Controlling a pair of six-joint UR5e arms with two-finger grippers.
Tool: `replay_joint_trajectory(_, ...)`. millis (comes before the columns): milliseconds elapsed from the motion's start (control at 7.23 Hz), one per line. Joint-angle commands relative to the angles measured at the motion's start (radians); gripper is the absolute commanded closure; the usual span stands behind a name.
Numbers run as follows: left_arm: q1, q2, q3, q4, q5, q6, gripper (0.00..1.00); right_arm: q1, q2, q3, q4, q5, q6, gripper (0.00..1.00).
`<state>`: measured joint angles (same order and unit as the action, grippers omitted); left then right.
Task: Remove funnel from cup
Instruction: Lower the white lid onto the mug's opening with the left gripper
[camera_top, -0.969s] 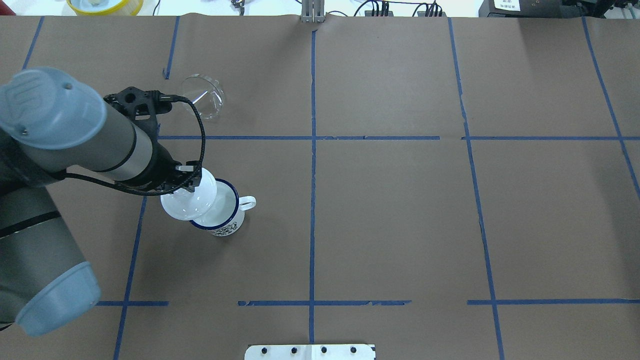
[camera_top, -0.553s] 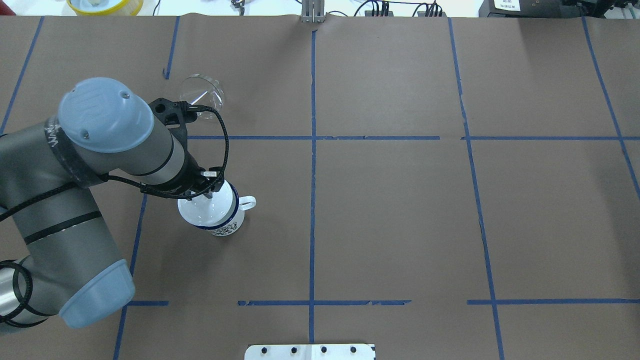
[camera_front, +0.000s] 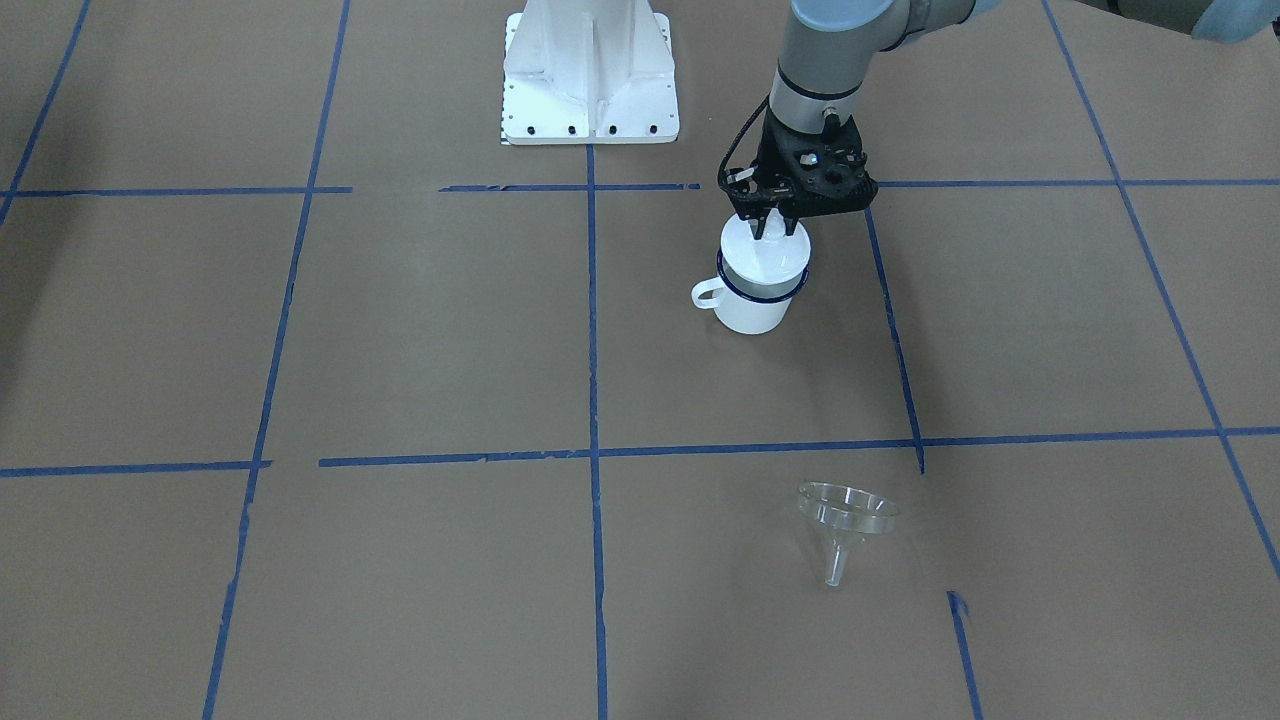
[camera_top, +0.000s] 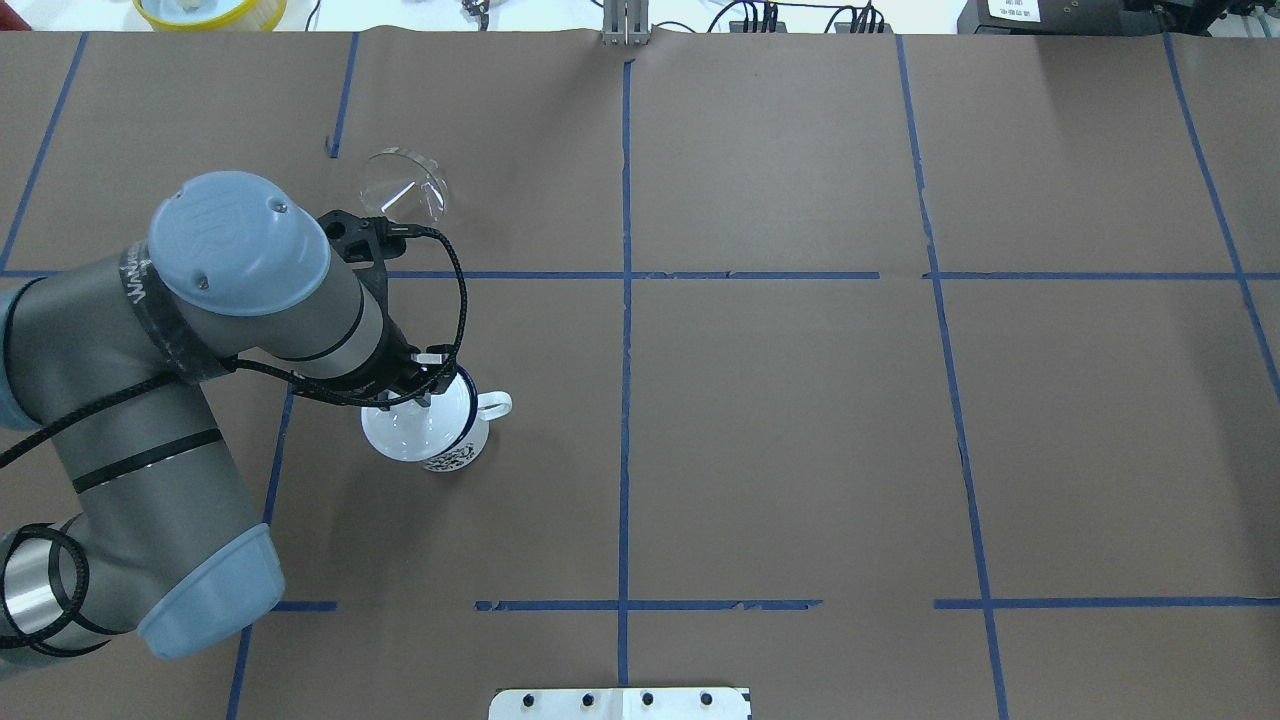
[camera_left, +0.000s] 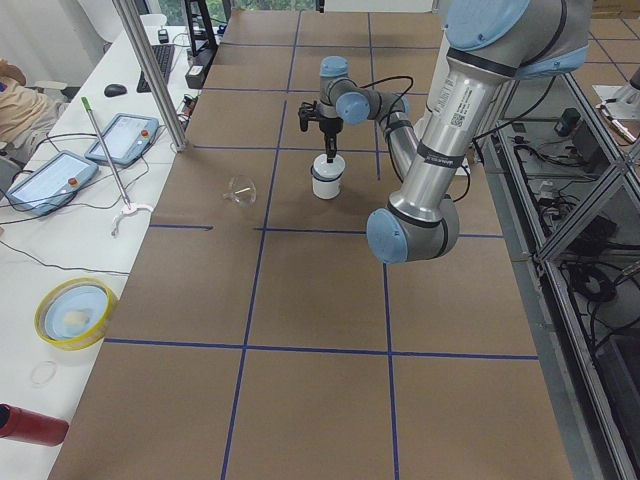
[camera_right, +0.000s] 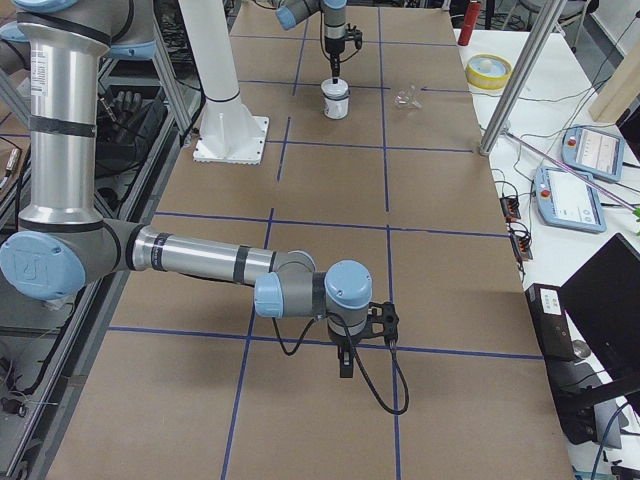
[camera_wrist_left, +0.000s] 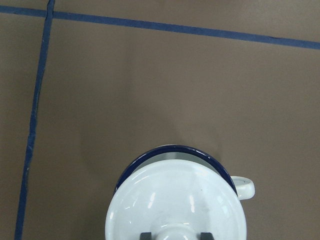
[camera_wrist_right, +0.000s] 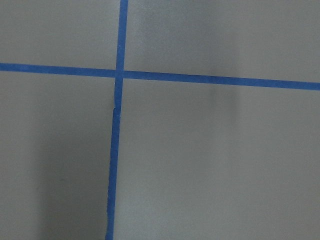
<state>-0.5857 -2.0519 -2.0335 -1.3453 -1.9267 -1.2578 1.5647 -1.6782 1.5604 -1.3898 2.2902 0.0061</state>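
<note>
The clear funnel (camera_top: 403, 185) lies on the brown paper, apart from the cup; it also shows in the front view (camera_front: 845, 515). The cup (camera_top: 457, 455), a white mug with a dark blue rim (camera_wrist_left: 175, 150), stands upright with its handle (camera_front: 706, 294) free. My left gripper (camera_front: 772, 225) is shut on the knob of a round white lid (camera_wrist_left: 175, 205) and holds it over the mug's mouth, covering most of it; I cannot tell whether the lid touches the rim. My right gripper (camera_right: 345, 370) hangs far from both, and I cannot tell whether it is open.
Blue tape lines (camera_top: 625, 300) cross the brown paper. The robot's white base plate (camera_front: 590, 70) stands at the near edge. A yellow-rimmed dish (camera_top: 210, 10) and cables lie beyond the far edge. The right wrist view shows only paper and tape.
My left arm has come down and a little to the right with the white lid, from over the left part of the mug's mouth to over most of it. The funnel and the mug have not moved.
</note>
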Motion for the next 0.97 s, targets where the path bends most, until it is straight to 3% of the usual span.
replay_joint_trajectory(0,0.003,-0.001,0.004,0.000,0.000,0.001,1.00,0.000,0.000,0.000,0.000,0.000,0.000,0.00)
replay_joint_trajectory(830,0.003,-0.019,0.042,-0.003,0.000,0.005,1.00,0.000,0.000,0.000,0.000,0.000,0.000,0.00)
